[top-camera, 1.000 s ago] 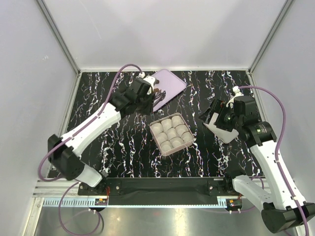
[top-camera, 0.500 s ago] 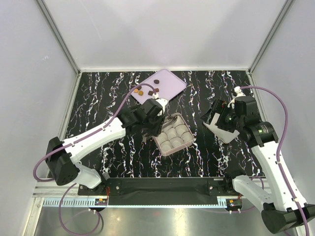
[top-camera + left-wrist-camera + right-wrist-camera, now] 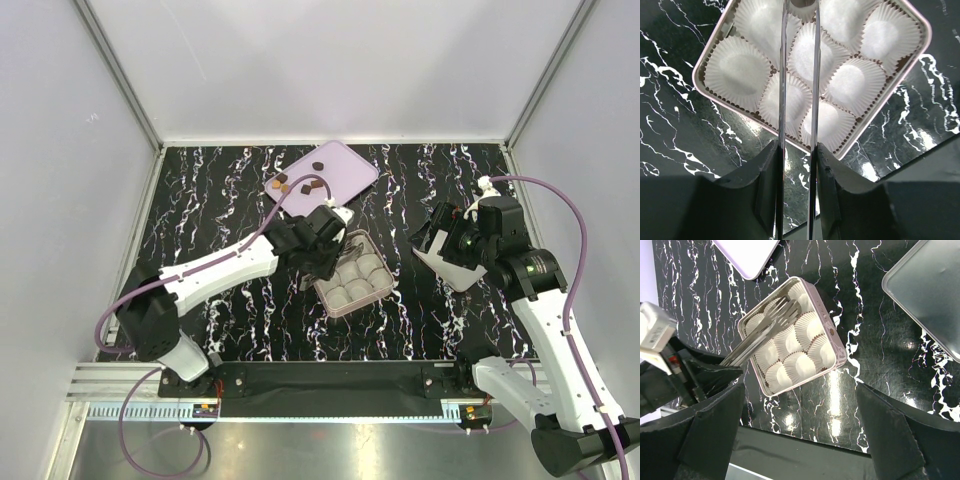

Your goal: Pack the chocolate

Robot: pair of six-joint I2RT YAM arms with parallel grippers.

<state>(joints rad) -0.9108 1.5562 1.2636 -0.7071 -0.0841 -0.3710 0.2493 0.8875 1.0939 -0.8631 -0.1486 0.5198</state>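
Several small chocolate pieces (image 3: 300,183), dark brown and orange, lie on the near-left part of a lilac tray (image 3: 345,165) at the back. A pink square box (image 3: 377,291) of white paper cups (image 3: 847,85) sits mid-table; no chocolate shows in the cups. My left gripper (image 3: 322,243) is shut on metal tongs (image 3: 814,75), whose blades reach over the box. The tongs also show in the right wrist view (image 3: 765,330), tips above the cups, nothing visible between them. My right gripper (image 3: 450,245) is open and empty, right of the box.
A pale grey flat lid (image 3: 930,295) lies on the black marbled table right of the box, partly under my right gripper (image 3: 800,440). The tray's corner shows in the right wrist view (image 3: 747,255). Grey walls enclose the table.
My left arm has swung from over the lilac tray forward and right, bringing the tongs over the box of cups. The chocolates on the tray are now uncovered. The right arm has not moved.
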